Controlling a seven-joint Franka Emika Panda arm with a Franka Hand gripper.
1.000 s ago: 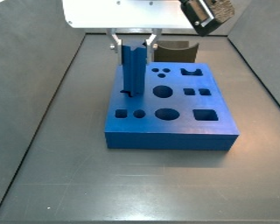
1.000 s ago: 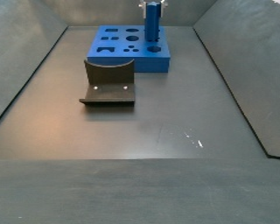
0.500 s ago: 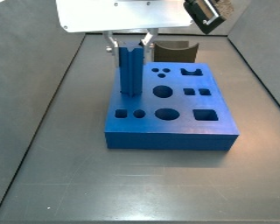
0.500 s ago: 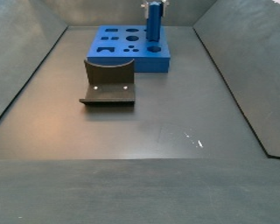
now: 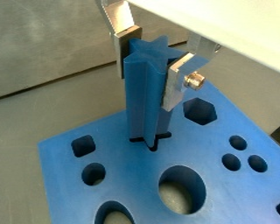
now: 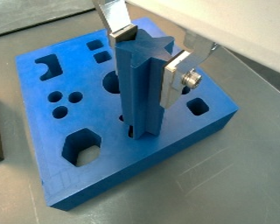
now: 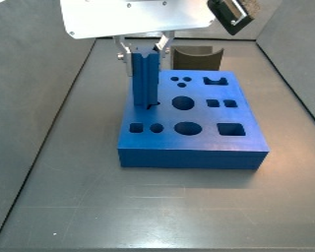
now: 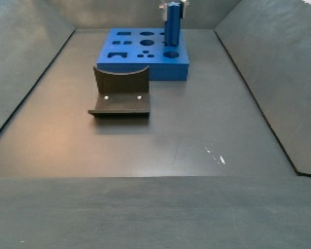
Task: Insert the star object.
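Note:
The star object (image 7: 146,79) is a tall blue ridged bar. It stands upright with its lower end just above the flat blue block (image 7: 187,153) with several shaped holes. My gripper (image 7: 145,49) comes down from above and is shut on the bar's upper part, one silver finger on each side. Both wrist views show the bar (image 5: 149,96) (image 6: 140,87) between the pads of the gripper (image 5: 152,61) (image 6: 147,54), above the block (image 5: 241,197) (image 6: 143,156). In a side view the bar (image 8: 174,24) rises from just above the block (image 8: 165,70) up to the gripper (image 8: 171,5).
The dark fixture (image 8: 120,92) with a curved top stands on the floor beside the block; it also shows behind the block in a side view (image 7: 197,54). Sloping grey walls (image 8: 28,78) enclose the dark floor (image 8: 185,146).
The gripper's white body has come down a little in the side view. The bar stays upright above the block and has shifted slightly sideways.

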